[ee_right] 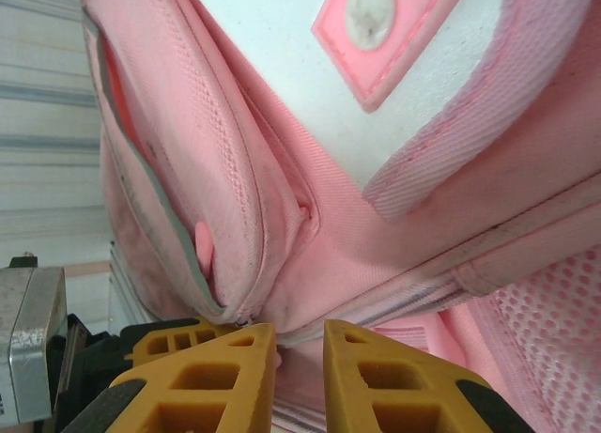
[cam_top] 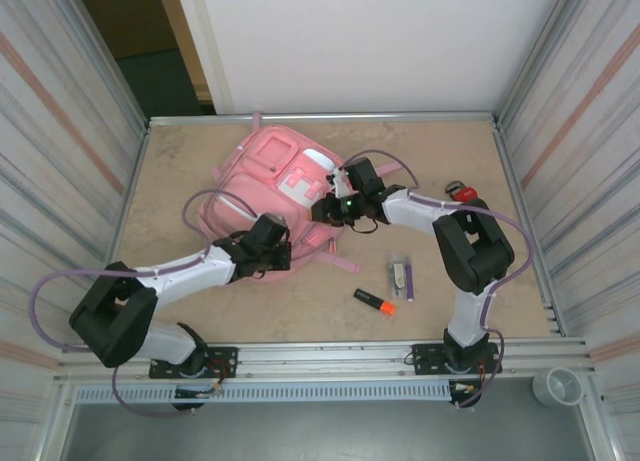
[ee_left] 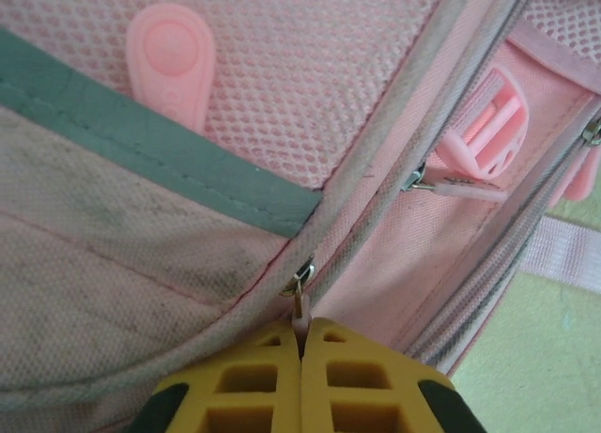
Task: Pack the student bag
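Note:
The student bag [cam_top: 262, 176], a large pink backpack, lies flat at the back middle of the table. My left gripper [cam_top: 272, 245] is at its near edge. In the left wrist view, the yellow fingers [ee_left: 357, 381] are shut on a small zip pull [ee_left: 300, 308] that hangs from a silver slider on the grey zip line [ee_left: 376, 161]. My right gripper [cam_top: 330, 210] is at the bag's right side. Its yellow fingers [ee_right: 202, 381] straddle a fold of the pink fabric [ee_right: 300, 358] by the zip seam, below the white patch [ee_right: 282, 38].
On the table right of the bag lie an orange highlighter [cam_top: 375, 301], a clear packet [cam_top: 401, 275] with a purple pen, and a red object [cam_top: 460, 191]. Metal walls close in both sides. A pink strap [cam_top: 335, 256] trails from the bag's near right corner.

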Controlling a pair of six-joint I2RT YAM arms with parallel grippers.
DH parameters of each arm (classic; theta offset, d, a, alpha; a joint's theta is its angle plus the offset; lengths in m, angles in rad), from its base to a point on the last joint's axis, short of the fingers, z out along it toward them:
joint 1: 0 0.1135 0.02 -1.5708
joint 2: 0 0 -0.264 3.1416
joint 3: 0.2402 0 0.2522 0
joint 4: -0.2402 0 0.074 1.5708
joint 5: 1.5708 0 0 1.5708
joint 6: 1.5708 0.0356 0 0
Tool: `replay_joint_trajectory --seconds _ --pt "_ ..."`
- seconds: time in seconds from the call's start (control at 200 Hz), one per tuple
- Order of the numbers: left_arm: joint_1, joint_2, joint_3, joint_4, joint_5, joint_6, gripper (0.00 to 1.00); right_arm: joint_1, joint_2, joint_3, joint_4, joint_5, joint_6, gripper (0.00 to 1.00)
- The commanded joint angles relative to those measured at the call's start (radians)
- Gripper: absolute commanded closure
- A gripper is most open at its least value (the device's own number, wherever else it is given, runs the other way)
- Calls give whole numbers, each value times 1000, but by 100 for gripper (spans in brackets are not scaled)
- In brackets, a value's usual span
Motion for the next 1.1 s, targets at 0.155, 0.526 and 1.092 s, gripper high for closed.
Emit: replay_joint_trajectory --seconds 0.155,0.526,1.092 --pt "29 -111 -68 55 77 30 100 25 -43 39 7 -8 1 80" --pt "78 -260 -121 56 165 88 100 128 79 169 119 -25 112 80" --pt "95 -240 -24 -227 -49 228 100 28 230 162 -236 183 -83 84"
